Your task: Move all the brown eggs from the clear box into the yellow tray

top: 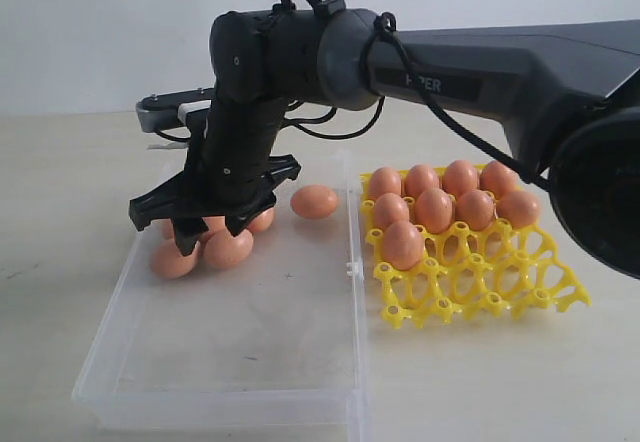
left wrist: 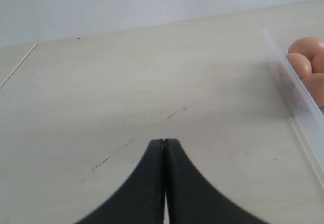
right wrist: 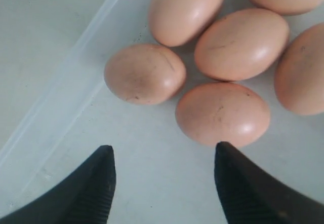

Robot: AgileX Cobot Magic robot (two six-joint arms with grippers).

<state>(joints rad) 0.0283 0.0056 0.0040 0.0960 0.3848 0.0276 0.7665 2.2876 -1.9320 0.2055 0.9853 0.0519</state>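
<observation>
Six brown eggs (right wrist: 223,113) by R end effector (right wrist: 163,149), spread wide, empty, L end effector (left wrist: 164,142) pressed together.

Pale table against a bare wall, under soft, even light.

The table (top: 60,162) spread out on every side of the left gripper, its top a light beige with faint grain, and well behind that gripper it met a plain whitish wall (top: 100,22) in one straight line. Just ahead of the left gripper (left wrist: 164,143) the surface carried a few short dark scuffs (left wrist: 172,115), with a fainter streak (left wrist: 101,163) nearer its tips. Farther off from it a thin seam (left wrist: 19,64) ran slantwise across the top. The light was diffuse; shadows on the table were weak and soft-edged.
</observation>
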